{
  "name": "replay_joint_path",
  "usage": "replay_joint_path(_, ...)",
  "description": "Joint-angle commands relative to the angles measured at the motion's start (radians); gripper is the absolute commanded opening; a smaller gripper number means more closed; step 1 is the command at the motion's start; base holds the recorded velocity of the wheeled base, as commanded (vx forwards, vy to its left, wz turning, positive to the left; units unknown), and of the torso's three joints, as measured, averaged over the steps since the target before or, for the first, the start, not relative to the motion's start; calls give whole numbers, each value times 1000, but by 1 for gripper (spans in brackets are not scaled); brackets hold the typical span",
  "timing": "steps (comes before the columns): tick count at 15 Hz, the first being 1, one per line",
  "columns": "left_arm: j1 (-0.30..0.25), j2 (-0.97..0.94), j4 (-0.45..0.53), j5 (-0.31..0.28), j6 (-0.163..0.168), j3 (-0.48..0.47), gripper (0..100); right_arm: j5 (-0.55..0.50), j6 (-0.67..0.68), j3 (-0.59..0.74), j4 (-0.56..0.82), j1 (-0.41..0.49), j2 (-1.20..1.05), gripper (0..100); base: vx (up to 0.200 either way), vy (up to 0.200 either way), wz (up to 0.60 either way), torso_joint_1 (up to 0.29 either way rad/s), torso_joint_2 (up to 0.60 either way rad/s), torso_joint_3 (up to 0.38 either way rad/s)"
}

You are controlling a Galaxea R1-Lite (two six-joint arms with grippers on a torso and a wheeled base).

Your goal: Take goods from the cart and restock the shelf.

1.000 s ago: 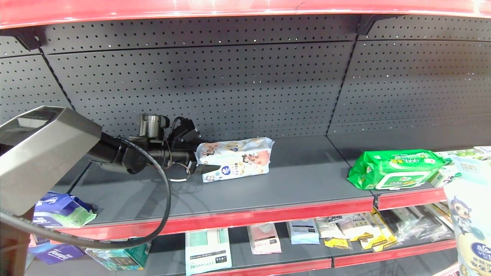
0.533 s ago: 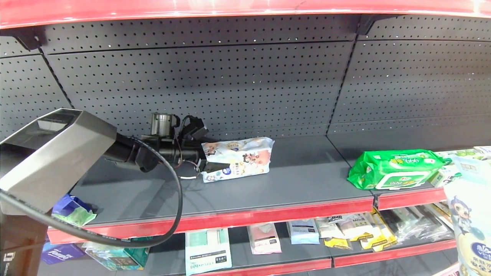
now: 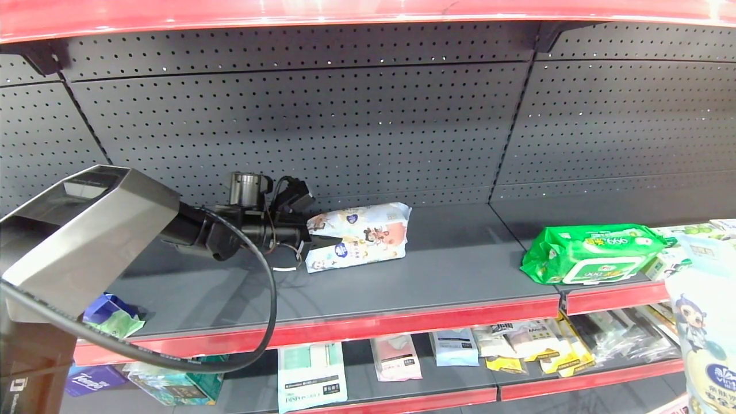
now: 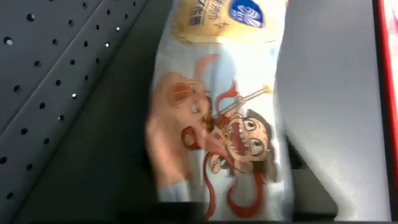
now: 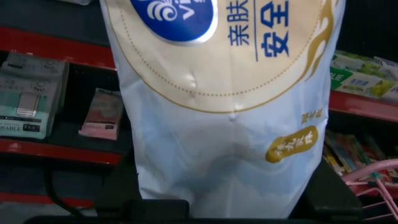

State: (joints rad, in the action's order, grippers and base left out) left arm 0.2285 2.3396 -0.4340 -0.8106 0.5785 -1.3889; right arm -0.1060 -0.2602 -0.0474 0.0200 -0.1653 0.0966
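Between the clamped jaws of the left gripper (image 3: pixel 316 238), a wipes pack (image 3: pixel 368 231) touches the shelf (image 3: pixel 454 270), unreleased; the right gripper (image 5: pixel 224 196) clamps an unshelved bag (image 5: pixel 230 118).

Before me stands a dark grey shelf (image 3: pixel 448 270), its flat deck fronted by a red edge strip (image 3: pixel 356 328). Behind it rise perforated metal panels (image 3: pixel 299 126) (rows of small round holes, a few glinting with light), split into bays by a slanted upright (image 3: pixel 512 126). Over my head runs a glossy red upper shelf (image 3: pixel 345 11) streaked with bright reflections, carried on black brackets (image 3: pixel 549 34). Below me a lower tier (image 3: pixel 592 382) wears the same red lip. From my left wrist, the holed panel meets the grey deck in a straight seam
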Motion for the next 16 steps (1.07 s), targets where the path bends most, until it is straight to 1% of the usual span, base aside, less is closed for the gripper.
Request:
replay_joint_path(1, 3, -9, 1, -12, 3, 19, 0, 0, -1, 0, 0, 0, 2, 0, 0, 0, 0, 0, 0, 0)
replay_joint_path(2, 3, -34, 1, -30, 7, 51, 0, 0, -1, 0, 0, 0, 2, 0, 0, 0, 0, 0, 0, 0)
replay_joint_path(3, 2, -74, 3, -35, 12, 103, 0, 0, -1, 0, 0, 0, 2, 0, 0, 0, 0, 0, 0, 0)
replay_joint_path(4, 2, -97, 3, -35, 12, 134, 0, 0, -1, 0, 0, 0, 2, 0, 0, 0, 0, 0, 0, 0)
replay_joint_path(5, -11, -148, 1, -36, 15, 205, 0, 0, 1, 0, 0, 0, 2, 0, 0, 0, 0, 0, 0, 0)
replay_joint_path(6, -24, -175, 1, -36, 26, 246, 0, 0, 3, 0, 0, 0, 2, 0, 0, 0, 0, 0, 0, 0)
replay_joint_path(7, -46, -207, 1, -44, 57, 301, 0, 2, 4, 0, 0, 0, 2, 0, 0, 0, 0, 0, 0, 0)
replay_joint_path(9, -80, -261, 1, -65, 129, 413, 0, 2, 4, 0, 0, 0, 2, 0, 0, 0, 0, 0, 0, 0)
replay_joint_path(10, -87, -273, 1, -67, 146, 444, 0, 2, 6, 0, 0, 0, 2, 0, 0, 0, 0, 0, 0, 0)
replay_joint_path(11, -109, -301, -2, -70, 185, 513, 0, 3, 6, 0, 0, 0, 2, 0, 0, 0, 0, 0, 0, 0)
replay_joint_path(12, -115, -310, -2, -74, 199, 531, 0, 3, 6, 0, 0, 0, 2, 0, 0, 0, 0, 0, 0, 0)
replay_joint_path(13, -127, -324, -3, -91, 233, 567, 0, 3, 6, 0, 0, 0, 2, 0, 0, 0, 0, 0, 0, 0)
replay_joint_path(14, -132, -333, -3, -101, 254, 584, 0, 3, 6, 0, 0, 0, 2, 0, 0, 0, 0, 0, 0, 0)
replay_joint_path(16, -140, -341, -3, -101, 261, 608, 0, 3, 6, 0, 0, 0, 2, 0, 0, 0, 0, 0, 0, 0)
